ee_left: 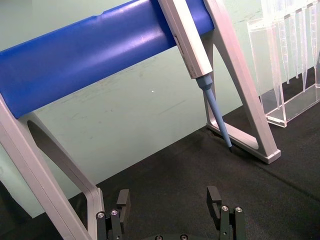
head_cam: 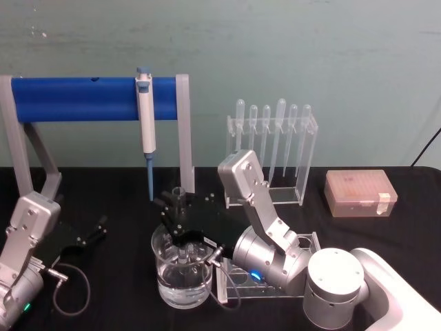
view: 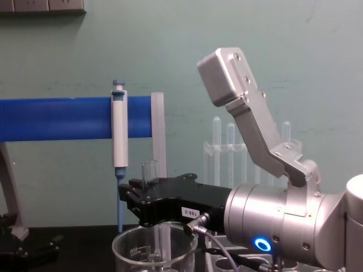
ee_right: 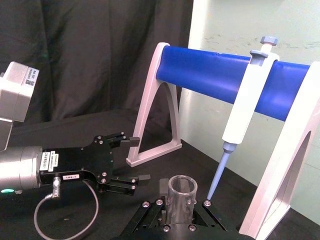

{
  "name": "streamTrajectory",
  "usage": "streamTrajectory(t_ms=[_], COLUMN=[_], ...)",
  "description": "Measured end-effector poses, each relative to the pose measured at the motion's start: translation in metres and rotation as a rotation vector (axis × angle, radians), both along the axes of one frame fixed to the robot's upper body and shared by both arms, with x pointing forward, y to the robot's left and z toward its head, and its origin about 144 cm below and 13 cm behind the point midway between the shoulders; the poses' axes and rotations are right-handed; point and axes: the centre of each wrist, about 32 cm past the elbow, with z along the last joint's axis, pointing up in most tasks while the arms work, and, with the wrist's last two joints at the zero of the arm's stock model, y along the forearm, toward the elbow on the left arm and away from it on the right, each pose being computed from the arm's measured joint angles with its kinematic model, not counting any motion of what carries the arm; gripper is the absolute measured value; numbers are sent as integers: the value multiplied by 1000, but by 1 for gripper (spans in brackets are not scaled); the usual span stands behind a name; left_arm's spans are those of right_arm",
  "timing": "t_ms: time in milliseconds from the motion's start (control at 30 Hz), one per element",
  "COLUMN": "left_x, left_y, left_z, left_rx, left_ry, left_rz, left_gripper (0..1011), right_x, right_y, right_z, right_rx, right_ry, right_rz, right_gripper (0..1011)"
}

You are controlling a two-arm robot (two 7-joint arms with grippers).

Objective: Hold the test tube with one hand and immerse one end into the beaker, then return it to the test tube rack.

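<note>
Holding the test tube (ee_right: 182, 196) upright, the right gripper (head_cam: 178, 211) is clamping it just under the rim. The tube's lower end is standing inside the beaker (head_cam: 165, 279). The left gripper (head_cam: 95, 232) is lying on the black table (head_cam: 124, 207) at far left, jaws spread apart.

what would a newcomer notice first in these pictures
The right claw, at mid-table, grips a clear test tube whose lower end reaches down into the glass beaker. Behind it, a bright blue bar on a grey stand carries a hanging white-and-blue pipettor. The left claw rests open at the table's left.
</note>
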Motion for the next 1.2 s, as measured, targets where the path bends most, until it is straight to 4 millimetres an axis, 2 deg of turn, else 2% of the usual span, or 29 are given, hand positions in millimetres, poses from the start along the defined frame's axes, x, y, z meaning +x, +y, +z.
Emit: streamTrajectory(t_ms=[1200], left_x=[0], left_y=[0], left_z=[0], left_rx=[0], left_ry=[0], left_rz=[0], left_gripper=[1000], right_x=[0], right_y=[0], right_z=[0], right_rx=[0], right_ry=[0], right_rz=[0], right_gripper=[127])
